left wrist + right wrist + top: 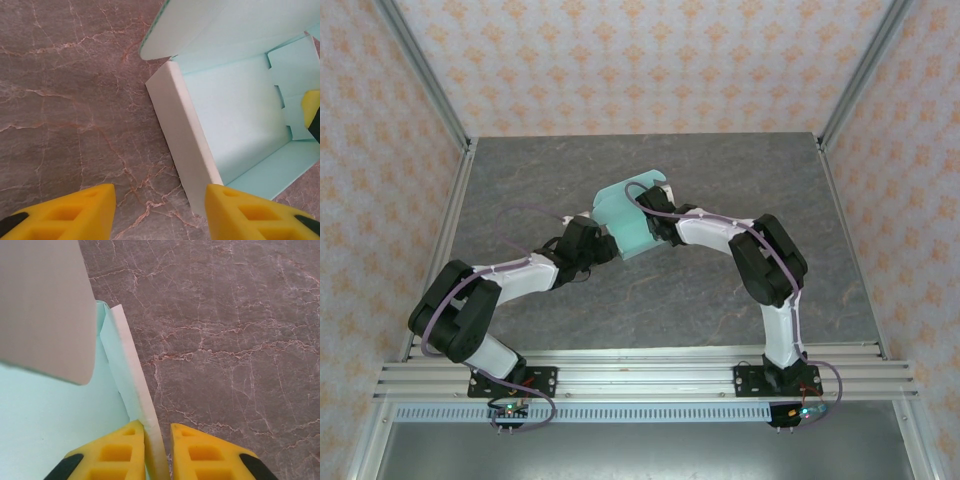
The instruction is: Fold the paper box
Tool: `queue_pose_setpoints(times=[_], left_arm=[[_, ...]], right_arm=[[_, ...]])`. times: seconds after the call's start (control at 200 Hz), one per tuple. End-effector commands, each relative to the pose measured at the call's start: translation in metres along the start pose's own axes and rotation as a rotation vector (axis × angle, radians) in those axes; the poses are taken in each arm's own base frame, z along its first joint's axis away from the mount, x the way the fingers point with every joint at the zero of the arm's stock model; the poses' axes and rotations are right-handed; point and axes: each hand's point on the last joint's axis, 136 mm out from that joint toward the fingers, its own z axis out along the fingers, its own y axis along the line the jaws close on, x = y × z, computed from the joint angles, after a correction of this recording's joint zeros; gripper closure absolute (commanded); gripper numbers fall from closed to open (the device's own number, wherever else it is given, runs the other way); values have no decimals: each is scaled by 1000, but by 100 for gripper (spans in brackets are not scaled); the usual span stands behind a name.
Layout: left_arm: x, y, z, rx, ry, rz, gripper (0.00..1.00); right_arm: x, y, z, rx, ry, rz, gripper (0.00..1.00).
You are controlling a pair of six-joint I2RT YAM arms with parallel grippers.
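Note:
The paper box [620, 222], pale mint card, stands half folded in the middle of the table with its walls raised and a flap [45, 305] up. My right gripper [157, 455] is shut on the box's right side wall [131, 370], one finger inside and one outside. That inside fingertip [311, 106] shows at the box's far edge in the left wrist view. My left gripper [160, 216] is open at the box's left side. The near end of the white left wall [182, 145] lies just inside its right finger [255, 215], and bare table fills the rest of the gap.
The grey marble table [720, 290] is framed by aluminium posts and patterned walls. Both arms reach in from the near edge and meet at the box, left gripper [607, 240] and right gripper [647, 200] close together.

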Motion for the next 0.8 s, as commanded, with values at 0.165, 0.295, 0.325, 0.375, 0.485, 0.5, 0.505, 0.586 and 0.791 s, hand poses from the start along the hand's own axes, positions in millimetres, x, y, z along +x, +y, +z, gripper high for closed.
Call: queue_pose_setpoints(times=[0.165,0.295,0.325,0.375,0.485,0.5,0.505,0.586,0.791], left_arm=[[2,10,-6,-31,-3,30,49],[2,9,-6,-26,-3,31,48],[2,9,-6,-24,-2,31,48],[2,8,-6,-19,0,31,48],[3,7,-5,-15,2,32,48],[4,7,-5,-15,5,34,48],[3,7,-5,-15,4,33,48],[4,8,-5,-15,6,35,48],[5,3,-4,6,11,31,47]], right_arm=[[36,-17,-1,21,156,-76,72],[26,-15,-8,-39,138,-9,64],[25,-14,-9,-52,139,6,62],[22,-13,-11,-77,134,25,59],[19,-11,-12,-126,136,62,54],[19,-10,-13,-135,136,67,54],[19,-10,-13,-137,135,68,54],[15,-8,-15,-194,127,97,50],[5,-7,-23,-299,96,145,41]])
